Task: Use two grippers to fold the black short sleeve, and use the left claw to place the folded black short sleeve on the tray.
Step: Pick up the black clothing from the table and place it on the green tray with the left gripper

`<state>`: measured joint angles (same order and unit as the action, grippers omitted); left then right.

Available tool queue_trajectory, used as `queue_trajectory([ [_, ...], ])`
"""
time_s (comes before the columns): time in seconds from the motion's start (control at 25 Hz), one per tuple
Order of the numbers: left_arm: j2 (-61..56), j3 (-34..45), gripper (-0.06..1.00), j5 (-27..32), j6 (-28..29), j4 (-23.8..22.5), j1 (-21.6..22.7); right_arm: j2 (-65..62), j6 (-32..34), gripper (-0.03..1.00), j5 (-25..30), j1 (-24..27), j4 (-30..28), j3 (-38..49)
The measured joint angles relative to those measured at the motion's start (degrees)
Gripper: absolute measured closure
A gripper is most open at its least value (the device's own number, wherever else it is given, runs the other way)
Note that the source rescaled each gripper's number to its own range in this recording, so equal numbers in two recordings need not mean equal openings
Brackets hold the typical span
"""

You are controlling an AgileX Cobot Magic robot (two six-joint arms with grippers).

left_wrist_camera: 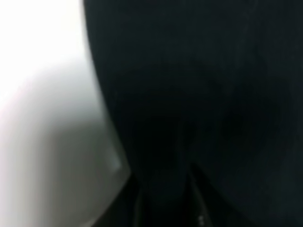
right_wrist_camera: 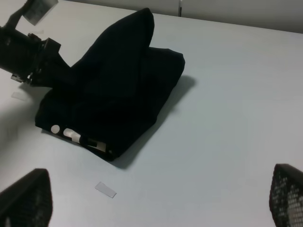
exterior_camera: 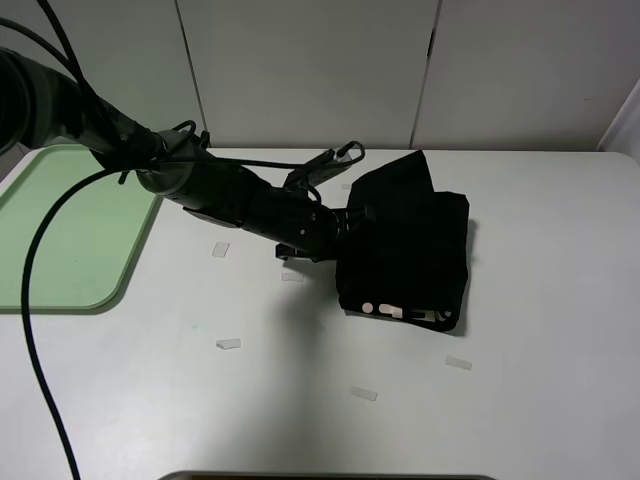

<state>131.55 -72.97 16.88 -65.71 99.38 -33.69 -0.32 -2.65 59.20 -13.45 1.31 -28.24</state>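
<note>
White table: a broad matt white tabletop (exterior_camera: 540, 400) fills most of the high view, with pale wall panels behind it.
Green tray: a large pale green rectangular plastic tray (exterior_camera: 60, 250) with rounded corners and a low rim lies at the left edge of the table, well apart from the shirt; part of it is cut off by the frame.
Black shirt: the black cloth short-sleeve T-shirt (exterior_camera: 405, 245) lies folded into a rough block right of the table's centre. Pale block lettering shows along its near edge (right_wrist_camera: 71, 134). One corner of the cloth (right_wrist_camera: 137, 28) stands lifted in a peak on the far side of the bundle.
Left arm: a long black jointed arm with looping cables reaches from the upper left across to the shirt's left edge.
Left claw: the black left gripper (exterior_camera: 350, 222) sits at the shirt's left edge with its jaws drawn in on the black cloth; the left wrist view is filled with dark fabric (left_wrist_camera: 203, 94) right up against the lens, too blurred for finer detail.
Right claw: the right gripper (right_wrist_camera: 156, 201) shows only two black mesh-faced fingertips (right_wrist_camera: 23, 198) set wide apart, holding nothing, above bare table near the shirt.
Tape scraps: several small pale rectangular slips (exterior_camera: 228, 344) lie scattered flat on the table around the shirt.
</note>
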Motion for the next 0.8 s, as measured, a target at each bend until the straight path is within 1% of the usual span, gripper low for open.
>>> queue_trajectory([
  [0.12, 0.0, 0.0, 0.83, 0.0, -2.1, -2.9, 0.1, 0.0, 0.0, -0.03, 0.0, 0.0, 0.0, 0.0],
  [0.2, -0.5, 0.0, 0.83, 0.0, -2.5, -7.7, 0.7, 0.0, 0.0, -0.03, 0.0, 0.0, 0.0, 0.0],
  [0.24, -0.8, 0.0, 0.83, 0.1, -2.5, -10.9, 1.2, 0.0, 0.0, -0.03, 0.0, 0.0, 0.0, 0.0],
  [0.36, -2.4, 0.0, 0.83, 0.2, -2.1, -21.4, 3.0, 0.0, 0.0, -0.03, 0.0, 0.0, 0.0, 0.0],
  [0.48, -4.3, 0.0, 0.83, 0.2, 0.6, -33.4, 5.2, 0.0, 0.0, -0.03, 0.0, 0.0, 0.0, 0.0],
  [0.56, -5.6, 0.0, 0.83, 0.4, 4.3, -42.1, 6.8, 0.0, 0.0, -0.03, 0.0, 0.0, 0.0, 0.0],
  [0.68, -8.0, 0.0, 0.83, 0.8, 11.0, -53.7, 8.9, 0.0, 0.0, -0.03, 0.0, 0.0, 0.0, 0.0],
  [0.8, -10.1, 0.0, 0.83, 1.2, 16.4, -64.2, 11.1, 0.0, 0.0, -0.03, 0.0, 0.0, 0.0, 0.0],
])
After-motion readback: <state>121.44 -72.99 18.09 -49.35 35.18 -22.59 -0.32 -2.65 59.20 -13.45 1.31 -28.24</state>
